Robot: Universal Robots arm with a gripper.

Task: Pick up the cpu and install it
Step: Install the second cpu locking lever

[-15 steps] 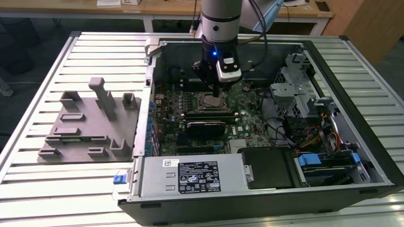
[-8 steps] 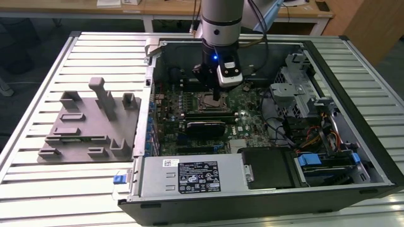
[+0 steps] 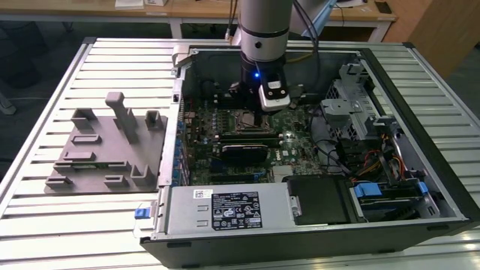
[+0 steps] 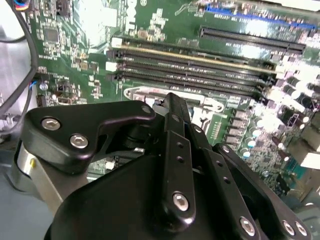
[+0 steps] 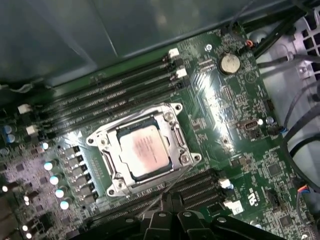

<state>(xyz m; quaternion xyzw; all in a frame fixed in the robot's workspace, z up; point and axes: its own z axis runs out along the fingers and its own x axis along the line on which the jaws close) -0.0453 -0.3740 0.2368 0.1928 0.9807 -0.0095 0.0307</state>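
Observation:
The cpu (image 5: 145,150), a flat square chip with a silver top, lies inside the metal-framed socket (image 5: 100,137) on the green motherboard (image 5: 225,120). In the first wrist view my gripper (image 5: 171,200) hovers just beside the socket, fingertips drawn together with nothing between them. In the second wrist view the black gripper (image 4: 172,102) points at the socket area below the memory slots (image 4: 200,65). In the exterior view the arm (image 3: 262,34) reaches straight down into the open computer case (image 3: 420,185), over the socket (image 3: 241,121).
A grey moulded fixture (image 3: 105,146) sits on the slatted table at the exterior view's left. Inside the case are the power supply (image 3: 225,211), a drive cage (image 3: 360,112) and cable bundles (image 3: 375,163). Case walls ring the board.

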